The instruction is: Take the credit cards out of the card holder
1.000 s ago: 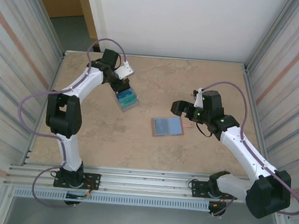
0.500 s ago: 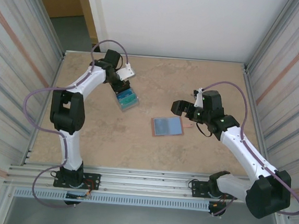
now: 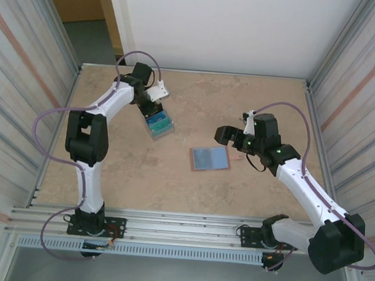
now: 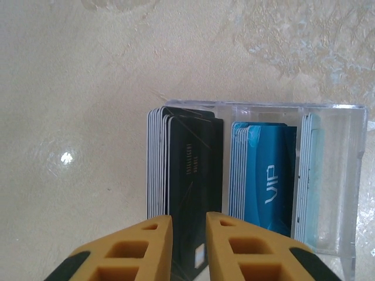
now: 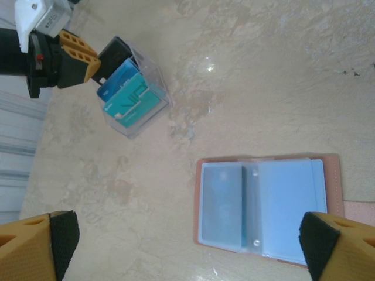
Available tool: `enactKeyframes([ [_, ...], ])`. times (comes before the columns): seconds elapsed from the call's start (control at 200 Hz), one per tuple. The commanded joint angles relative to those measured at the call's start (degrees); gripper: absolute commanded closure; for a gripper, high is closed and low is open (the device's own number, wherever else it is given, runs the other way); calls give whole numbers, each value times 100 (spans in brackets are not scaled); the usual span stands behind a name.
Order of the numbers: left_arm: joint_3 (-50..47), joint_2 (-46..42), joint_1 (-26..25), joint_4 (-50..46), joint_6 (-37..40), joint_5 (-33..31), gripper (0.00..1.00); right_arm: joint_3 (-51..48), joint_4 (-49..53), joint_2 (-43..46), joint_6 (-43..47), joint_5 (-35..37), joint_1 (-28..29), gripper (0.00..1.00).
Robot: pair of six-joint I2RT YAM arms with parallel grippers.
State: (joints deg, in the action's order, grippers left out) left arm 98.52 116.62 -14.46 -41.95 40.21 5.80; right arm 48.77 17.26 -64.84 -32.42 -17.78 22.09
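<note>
The card holder point(image 3: 210, 158) lies open on the table, salmon-pink outside and blue-grey pocketed inside point(image 5: 281, 205); a bluish card shows through its left pocket point(image 5: 221, 205). My right gripper point(image 5: 187, 249) hovers over it, open wide with nothing between the fingers, and appears in the top view point(image 3: 227, 136) just above the holder. Loose credit cards point(image 3: 159, 123) stand in a clear plastic box point(image 4: 334, 175): black ones point(image 4: 193, 170), blue ones point(image 4: 266, 175) and teal ones. My left gripper point(image 4: 188, 219) sits at the box over the black cards, jaws a narrow gap apart, not pinching them.
Metal frame walls run along both sides of the table. The clear box point(image 5: 153, 108) stands at the back left, well apart from the holder, with bare tabletop point(image 3: 171, 178) between them and toward the front.
My left gripper's jaws have parted slightly at the box, and the left arm has shifted a little. The right arm and the card holder have not moved.
</note>
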Motion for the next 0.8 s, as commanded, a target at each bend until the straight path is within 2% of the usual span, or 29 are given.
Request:
enactKeyframes([
  [0.0, 176, -227, 1, -111, -113, -70, 78, 88, 170, -27, 113, 30, -1, 8],
  [0.291, -324, -1229, -241, 264, -758, -389, 75, 387, 1005, -680, 587, 1102, 675, 33],
  [0.406, -957, -1855, -391, 677, -1368, -497, 61, 569, 1252, -1075, 745, 1428, 1000, 42],
  [0.456, -1302, -2196, -470, 904, -1678, -593, 48, 678, 1353, -1262, 822, 1542, 1149, 46],
  [0.626, -2638, -3287, -803, 1743, -2794, -1292, 14, 1016, 1491, -1965, 990, 1639, 1549, 58],
  [0.651, -2877, -3428, -862, 1929, -2914, -1426, 3, 1059, 1485, -2067, 1008, 1636, 1603, 58],
  [0.716, -3498, -3796, -1008, 2382, -3238, -1895, 1, 1183, 1478, -2339, 1053, 1621, 1705, 58],
  [0.797, -4005, -4124, -1056, 2507, -3802, -2090, 1, 1368, 1500, -2663, 1117, 1646, 1826, 56],
])
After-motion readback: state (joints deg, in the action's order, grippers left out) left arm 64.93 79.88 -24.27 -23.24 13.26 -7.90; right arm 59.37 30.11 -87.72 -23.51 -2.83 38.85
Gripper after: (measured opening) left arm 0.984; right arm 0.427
